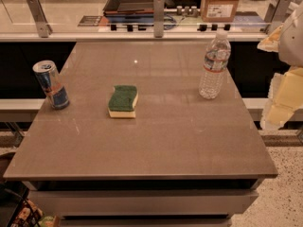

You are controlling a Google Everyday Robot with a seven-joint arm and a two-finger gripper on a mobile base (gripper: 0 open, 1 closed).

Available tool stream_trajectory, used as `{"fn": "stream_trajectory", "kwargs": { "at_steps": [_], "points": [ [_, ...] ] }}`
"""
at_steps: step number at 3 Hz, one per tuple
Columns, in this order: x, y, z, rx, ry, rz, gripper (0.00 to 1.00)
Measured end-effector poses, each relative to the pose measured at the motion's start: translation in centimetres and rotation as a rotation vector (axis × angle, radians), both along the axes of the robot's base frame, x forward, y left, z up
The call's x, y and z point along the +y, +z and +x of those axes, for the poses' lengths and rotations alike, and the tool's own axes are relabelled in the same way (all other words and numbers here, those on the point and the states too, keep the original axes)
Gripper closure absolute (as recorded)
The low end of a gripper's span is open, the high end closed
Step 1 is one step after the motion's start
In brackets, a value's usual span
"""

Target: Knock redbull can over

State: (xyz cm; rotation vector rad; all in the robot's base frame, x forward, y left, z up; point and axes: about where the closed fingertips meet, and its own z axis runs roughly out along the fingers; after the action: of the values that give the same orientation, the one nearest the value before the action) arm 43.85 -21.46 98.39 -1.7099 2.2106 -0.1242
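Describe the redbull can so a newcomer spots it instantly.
Start at the brown table; the gripper is off it, at the view's right edge. Look to the opposite, left edge, left of the green-topped sponge. The redbull can stands there: slim metal, blue and silver, shorter than the clear water bottle on the right.

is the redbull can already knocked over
No, the redbull can stands upright at the left of the table, far from the gripper at the right edge.

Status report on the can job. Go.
Claw at far right edge, off the table. Slim blue-and-silver metal can upright, table's left edge. Green-and-yellow sponge and clear plastic bottle between.
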Motion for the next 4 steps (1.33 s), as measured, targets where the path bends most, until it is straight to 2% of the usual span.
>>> {"fn": "stream_trajectory", "kwargs": {
  "at_steps": [1, 2, 3, 4],
  "points": [
    [0.0, 0.0, 0.0, 0.0, 0.0, 0.0, 0.0],
    [1.0, 0.1, -0.1, -0.045, -0.007, 0.065, 0.0],
    [3.8, 0.1, -0.5, -0.117, 0.006, 0.2, 0.0],
    [7.5, -0.1, -0.5, -0.164, 0.063, 0.348, 0.0]
  ]
}}
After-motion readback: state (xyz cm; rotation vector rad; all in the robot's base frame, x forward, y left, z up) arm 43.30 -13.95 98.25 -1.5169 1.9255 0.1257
